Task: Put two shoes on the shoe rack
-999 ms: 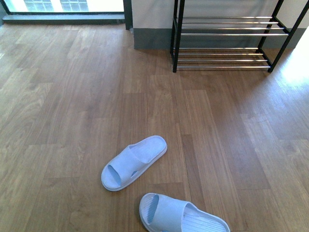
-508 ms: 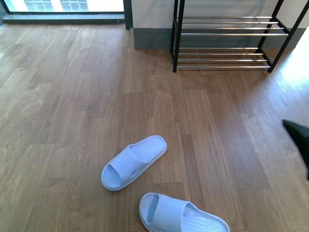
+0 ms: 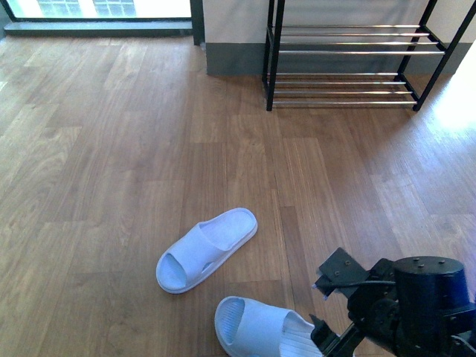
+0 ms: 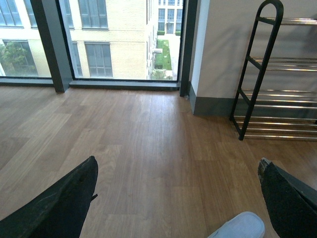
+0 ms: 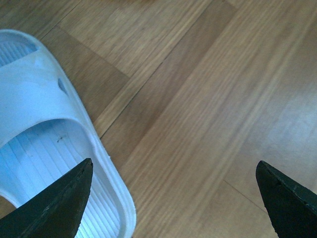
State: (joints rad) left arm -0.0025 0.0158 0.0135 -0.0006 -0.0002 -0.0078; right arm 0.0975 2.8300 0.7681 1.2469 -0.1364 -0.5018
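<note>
— On the wooden floor (image 3: 111, 149) well in front of the shoe rack (image 3: 342, 67), what lay there?

— Two pale blue slide slippers, both well apart from the rack. The farther slipper (image 3: 208, 249) lay slanted, heel end toward the rack, open toe away from it. The nearer slipper (image 3: 256, 327) lay further from the rack, just beside the first but not touching it.

— And the rack itself?

— It stood against the wall (image 3: 230, 22), a black frame with shelves of chrome rods.

— Where was the right gripper (image 3: 327, 305)?

— Over the heel end of the nearer slipper, jaws spread wide. The right wrist view showed one fingertip (image 5: 59, 203) over the slipper's ribbed footbed and the other over bare floor; whether it touched the slipper, I could not tell.

— And the left gripper (image 4: 173, 198)?

— Its jaws were wide apart too, gripping nothing, and it faced the window. A slipper's end showed between the fingers, but which slipper I could not tell.
</note>
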